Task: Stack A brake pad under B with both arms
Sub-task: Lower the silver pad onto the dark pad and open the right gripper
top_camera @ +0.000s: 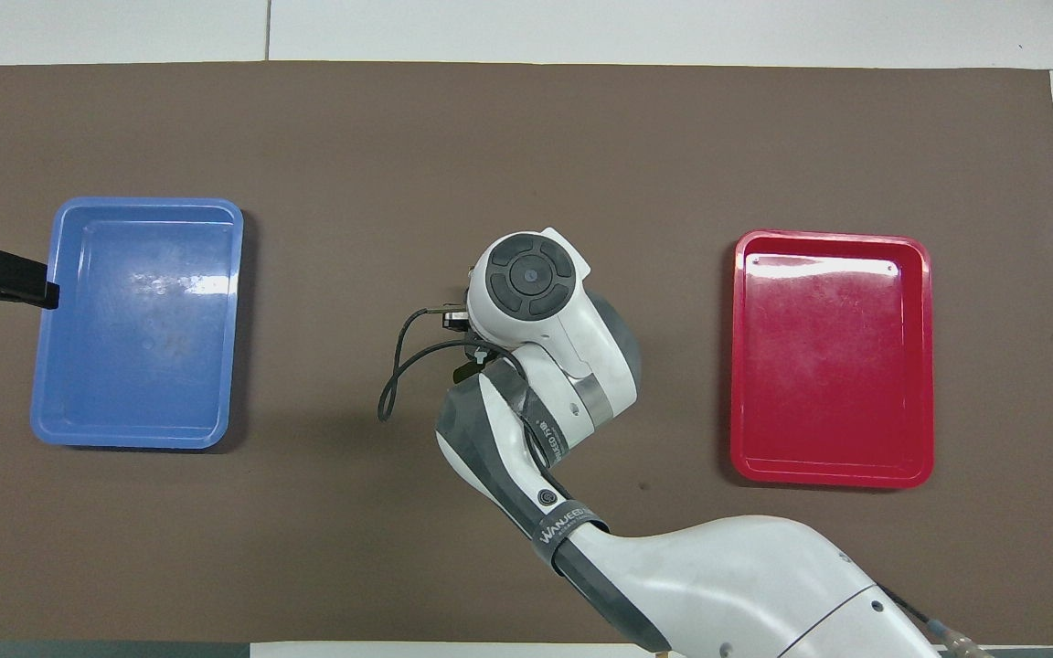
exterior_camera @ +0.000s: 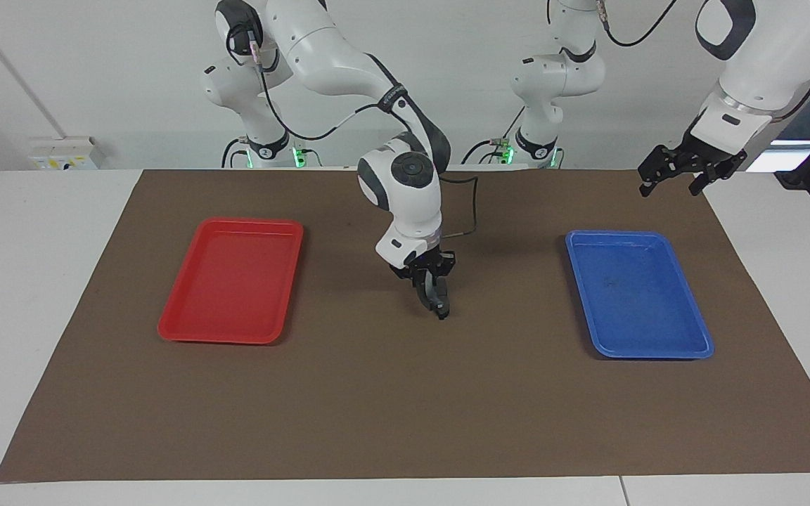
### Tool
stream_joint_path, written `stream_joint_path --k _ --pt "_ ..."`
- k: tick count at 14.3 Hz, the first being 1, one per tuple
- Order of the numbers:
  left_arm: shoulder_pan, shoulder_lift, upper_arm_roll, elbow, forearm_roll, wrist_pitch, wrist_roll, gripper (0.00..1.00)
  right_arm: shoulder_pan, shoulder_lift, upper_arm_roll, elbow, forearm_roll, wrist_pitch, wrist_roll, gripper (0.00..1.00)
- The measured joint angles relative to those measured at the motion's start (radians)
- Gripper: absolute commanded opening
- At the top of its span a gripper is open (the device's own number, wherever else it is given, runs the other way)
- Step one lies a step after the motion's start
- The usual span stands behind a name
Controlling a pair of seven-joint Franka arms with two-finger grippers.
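Note:
Neither brake pad A nor pad B shows in either view. My right gripper points down low over the middle of the brown mat, between the two trays. In the overhead view the right arm's wrist covers the gripper and the mat under it. A dark shape sits at the fingertips, and I cannot tell whether it is a pad. My left gripper hangs raised and open, empty, over the mat's edge beside the blue tray. It also shows in the overhead view.
A red tray lies empty toward the right arm's end of the mat and shows in the overhead view. The blue tray lies empty toward the left arm's end. A black cable loops off the right wrist.

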Motion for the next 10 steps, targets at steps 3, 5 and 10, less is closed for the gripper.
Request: stream_joint_path --k 3,5,10 --pt "0.000 0.001 -0.009 -0.001 0.000 -0.013 0.000 1.00 0.007 0.010 -0.001 0.002 0.022 0.035 0.006 0.00" --pt "0.000 0.001 -0.009 -0.001 0.000 -0.014 0.000 1.00 0.004 0.010 -0.004 0.002 0.023 0.047 0.006 0.00" --pt "0.014 0.001 -0.003 -0.001 0.000 -0.014 0.000 1.00 0.000 0.024 -0.004 -0.018 0.023 0.066 -0.056 0.00"
